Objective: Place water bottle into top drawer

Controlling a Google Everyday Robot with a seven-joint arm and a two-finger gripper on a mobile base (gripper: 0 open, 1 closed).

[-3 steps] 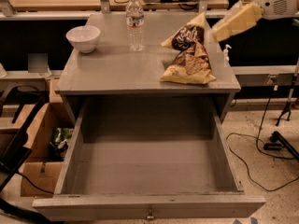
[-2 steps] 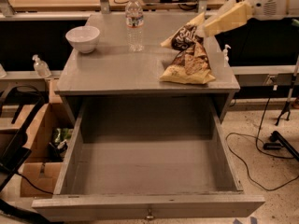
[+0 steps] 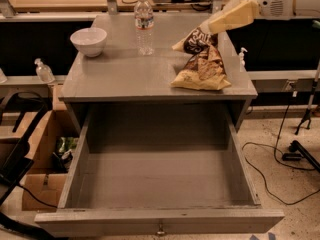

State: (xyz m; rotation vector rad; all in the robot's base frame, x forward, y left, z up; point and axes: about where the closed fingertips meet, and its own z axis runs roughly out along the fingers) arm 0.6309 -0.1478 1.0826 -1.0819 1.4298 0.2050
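Note:
The water bottle (image 3: 144,24), clear with a white cap and a pale label band, stands upright at the back middle of the grey table top. The top drawer (image 3: 160,218) is pulled wide open below the table top, its grey inside bare, with a small metal pull (image 3: 160,230) on the front panel. My gripper (image 3: 207,28), cream-coloured and tapered, reaches in from the upper right. It hovers over the chip bags, well to the right of the bottle and apart from it.
A white bowl (image 3: 89,40) sits at the table's back left. Two chip bags (image 3: 202,70) lie on the right side. A small pump bottle (image 3: 44,70) stands on a ledge at left, above a cardboard box (image 3: 42,154). Cables run over the floor at right (image 3: 280,159).
My gripper has moved left, from beyond the table's right edge to over the chip bags. The bottle, bowl and drawer have not moved.

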